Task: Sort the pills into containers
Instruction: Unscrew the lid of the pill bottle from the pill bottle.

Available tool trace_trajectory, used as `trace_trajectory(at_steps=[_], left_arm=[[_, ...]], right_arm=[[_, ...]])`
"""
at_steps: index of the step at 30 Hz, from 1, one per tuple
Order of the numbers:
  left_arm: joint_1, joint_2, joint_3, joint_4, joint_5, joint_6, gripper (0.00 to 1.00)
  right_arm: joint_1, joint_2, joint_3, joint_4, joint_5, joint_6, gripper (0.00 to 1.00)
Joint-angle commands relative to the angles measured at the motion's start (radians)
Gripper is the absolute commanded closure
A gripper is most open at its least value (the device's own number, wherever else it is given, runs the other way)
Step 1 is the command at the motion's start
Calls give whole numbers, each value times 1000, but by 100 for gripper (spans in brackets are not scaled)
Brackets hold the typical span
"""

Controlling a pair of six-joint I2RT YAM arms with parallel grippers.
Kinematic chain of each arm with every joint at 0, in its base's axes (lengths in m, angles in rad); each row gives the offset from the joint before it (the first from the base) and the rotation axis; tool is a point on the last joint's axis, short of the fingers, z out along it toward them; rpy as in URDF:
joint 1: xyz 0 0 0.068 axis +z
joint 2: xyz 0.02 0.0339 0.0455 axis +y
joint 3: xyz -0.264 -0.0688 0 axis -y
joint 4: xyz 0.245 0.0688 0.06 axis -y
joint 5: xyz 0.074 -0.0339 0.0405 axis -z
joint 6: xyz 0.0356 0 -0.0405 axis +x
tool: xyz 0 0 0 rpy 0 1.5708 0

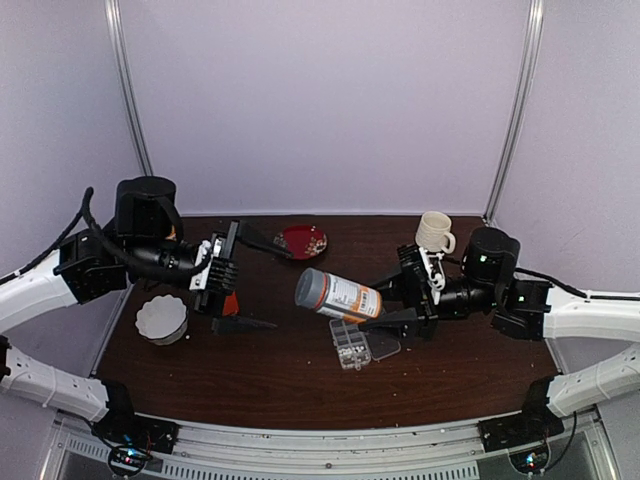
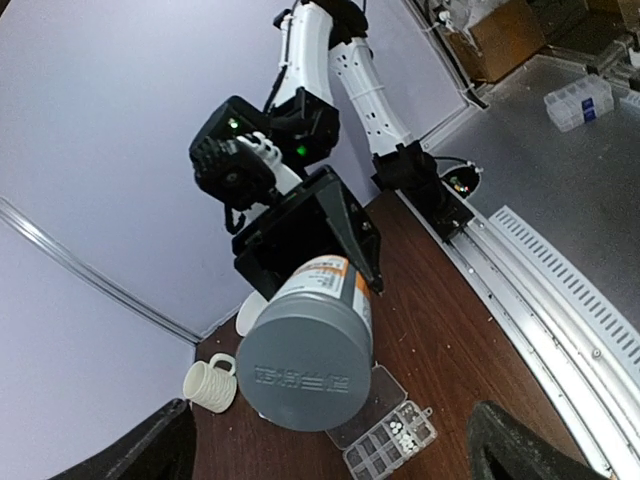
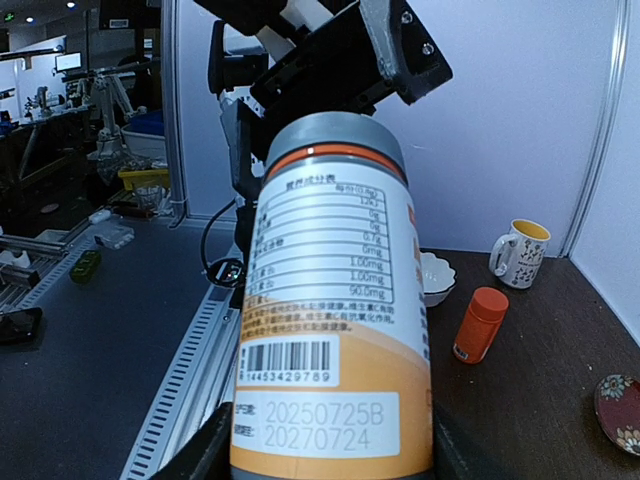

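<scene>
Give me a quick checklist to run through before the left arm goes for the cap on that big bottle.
1. Grip: right gripper clamped on the grey-capped bottle: ok.
2. Aim: cap on and facing the left gripper: ok.
3. Jaws: left gripper open and empty: ok.
4. Path: nothing between left gripper and cap: looks ok.
5. Target: organizer box with its lid folded open, pills in several cells: ok.
6. Cap tight or loose: cannot tell.
</scene>
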Motion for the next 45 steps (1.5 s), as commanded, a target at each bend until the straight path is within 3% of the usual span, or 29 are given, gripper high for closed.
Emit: trace_trajectory(at_steps=[1,14,24,28,32,38,41,45], left_arm=[[-18,40,22,-31,-33,237,3],[-39,69,-2,119,-108,234,2],[-42,97,21,75,-73,253,7],[-47,106,31,58,-77,261,22],[-50,111,38,50,-83,261,47],[-52,119,53,55,-58,193,66],[-54,133,59,105,-74,54,75],[-59,156,78,184,-102,-245,88]], right_arm=[[-5,12,79,-89,-80,22,100],[-6,52,112,-107,-101,29,100],[-6,77,132,-78,-101,60,100],[-7,83,137,-80,-106,62,100],[-7,85,139,-82,-107,63,100],[-7,85,148,-129,-63,4,100],[-7,83,151,-144,-7,-58,100],[-7,71,126,-100,96,-167,100]])
